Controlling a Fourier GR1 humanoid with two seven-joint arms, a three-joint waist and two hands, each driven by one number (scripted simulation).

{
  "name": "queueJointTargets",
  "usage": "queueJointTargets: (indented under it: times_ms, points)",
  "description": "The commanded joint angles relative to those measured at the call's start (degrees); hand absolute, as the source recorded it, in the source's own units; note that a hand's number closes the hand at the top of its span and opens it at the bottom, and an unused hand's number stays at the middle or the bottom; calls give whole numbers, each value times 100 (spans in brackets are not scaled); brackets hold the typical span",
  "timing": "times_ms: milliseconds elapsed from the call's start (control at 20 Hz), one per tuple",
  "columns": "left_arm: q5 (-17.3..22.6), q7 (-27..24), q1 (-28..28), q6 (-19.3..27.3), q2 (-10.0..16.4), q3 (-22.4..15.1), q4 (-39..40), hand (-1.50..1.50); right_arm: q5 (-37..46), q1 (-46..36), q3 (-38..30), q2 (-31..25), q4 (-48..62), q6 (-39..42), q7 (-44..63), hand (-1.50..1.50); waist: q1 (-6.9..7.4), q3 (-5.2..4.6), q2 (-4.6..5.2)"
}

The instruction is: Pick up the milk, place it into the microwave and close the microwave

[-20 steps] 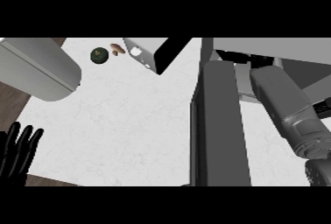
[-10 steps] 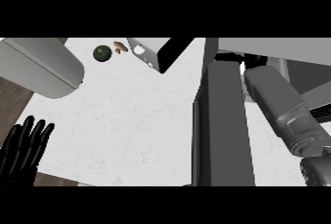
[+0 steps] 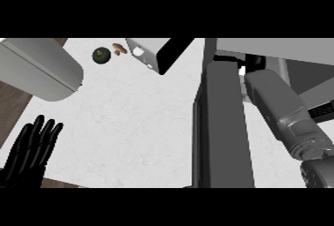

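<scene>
one black left robot hand (image 3: 29,152) rests at the lower left edge, fingers straight and side by side, idle. the grey right forearm (image 3: 280,110) reaches past the open dark grey microwave door (image 3: 222,128) beside the white speckled bench (image 3: 130,123). its robot hand is hidden there, so i cannot tell its state. no milk shows; it is probably going inside.

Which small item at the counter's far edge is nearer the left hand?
The dark green round one, left of the smaller brown one and so closer to the left hand at lower left.
</scene>
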Motion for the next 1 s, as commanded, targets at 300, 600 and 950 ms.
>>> queueJointTargets:
  times_ms: [300, 600, 950]
  points:
    - [-421, 21, -14, 190, -268, -452, -40, -150, -120, 218, -143, -157, -48, 327, -186, -150, -106, 3, -43]
    - [-374, 90, 46, 122, -231, -495, -62, -150, -173, 395, -201, -96, -89, 608, -410, -150, -178, -5, -125]
    - [-592, 3, 75, 408, -275, -818, 21, -150, -295, 674, -327, -71, -94, 1040, -651, -150, -330, -10, -193]
